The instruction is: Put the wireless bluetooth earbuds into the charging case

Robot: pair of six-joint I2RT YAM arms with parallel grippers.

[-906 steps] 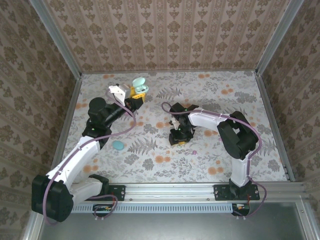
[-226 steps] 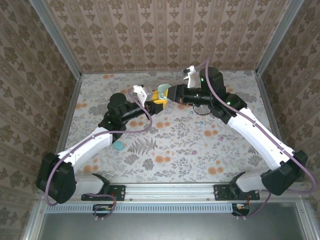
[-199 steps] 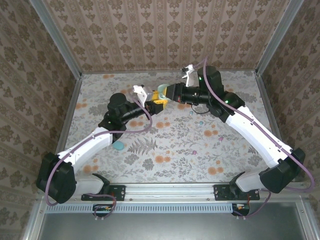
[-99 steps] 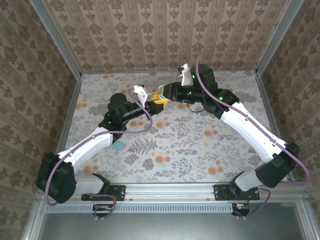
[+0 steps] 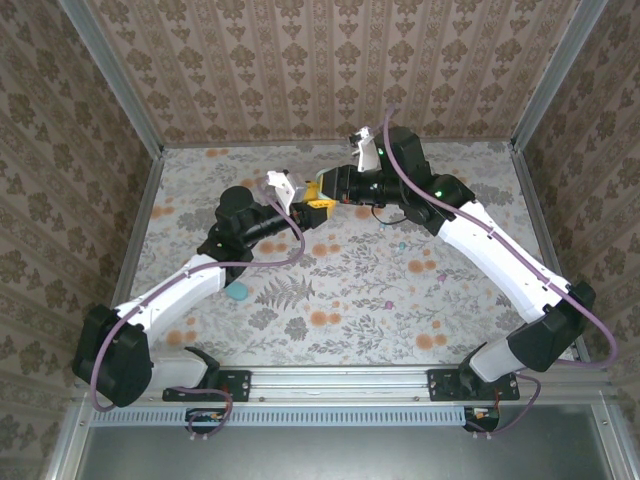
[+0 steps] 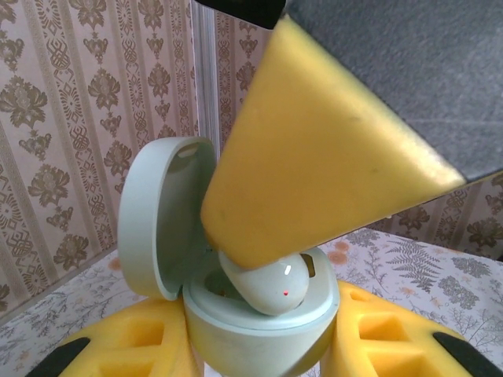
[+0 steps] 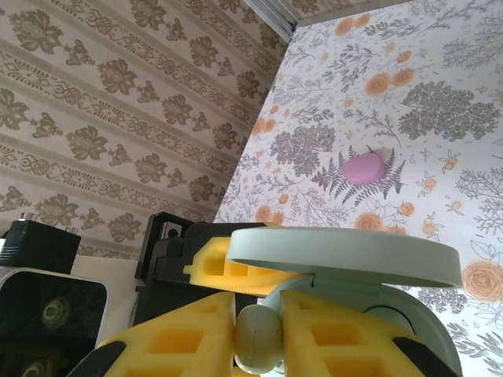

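Observation:
The mint-green charging case (image 6: pixel 259 322) is upright with its lid (image 6: pixel 161 212) swung open, and my left gripper (image 6: pixel 259 345) is shut on its base. A pale earbud (image 6: pixel 271 287) rests tilted in the case's opening, partly seated. One yellow finger (image 6: pixel 314 173) of my right gripper presses over it. From the right wrist, the earbud (image 7: pixel 258 338) sits pinched between the fingers of my right gripper (image 7: pixel 258 334), under the case lid (image 7: pixel 342 255). From above, the left gripper (image 5: pixel 308 203) and right gripper (image 5: pixel 332 190) meet tip to tip at the table's back middle.
A small teal oval piece (image 5: pixel 237 290) lies on the floral table near the left arm. A pink oval piece (image 7: pixel 363 168) lies further out on the table. Patterned walls enclose the back and both sides.
The right arm rose from the table's middle, met the held case, and over the last second slid slightly left, bringing the earbud into the case. The left arm moved to the right, then held still.

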